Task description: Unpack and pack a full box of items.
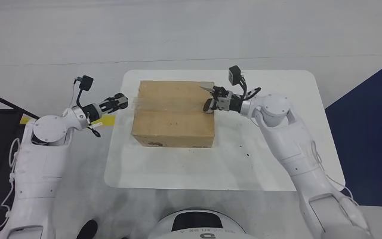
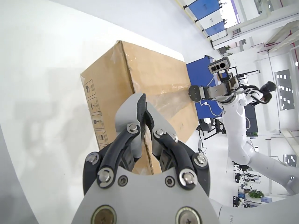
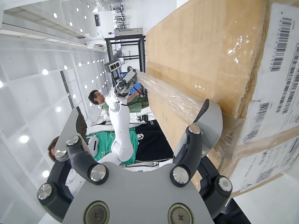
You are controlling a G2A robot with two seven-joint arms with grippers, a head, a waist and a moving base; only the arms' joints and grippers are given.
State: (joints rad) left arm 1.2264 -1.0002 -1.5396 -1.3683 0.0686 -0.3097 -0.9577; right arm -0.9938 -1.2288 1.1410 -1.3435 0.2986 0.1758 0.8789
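Observation:
A closed cardboard box (image 1: 173,116) stands on the left half of the white table (image 1: 268,161). A strip of clear tape (image 3: 168,92) runs along its top seam. My left gripper (image 1: 124,100) is at the box's left end, level with the top edge. In the left wrist view the left gripper (image 2: 144,115) is shut, and seen from the right wrist view the left gripper (image 3: 133,75) pinches the tape's far end just off the box (image 3: 198,47). My right gripper (image 1: 209,98) is at the box's right end. It (image 3: 142,110) is open, one finger (image 3: 206,113) resting on the tape at the edge.
The box (image 2: 149,75) has printed handling marks on one end and white barcode labels (image 3: 280,47) on the other. Bare table surface lies in front of the box and to its right. A yellow strip (image 1: 107,121) sits off the table's left edge under the left arm.

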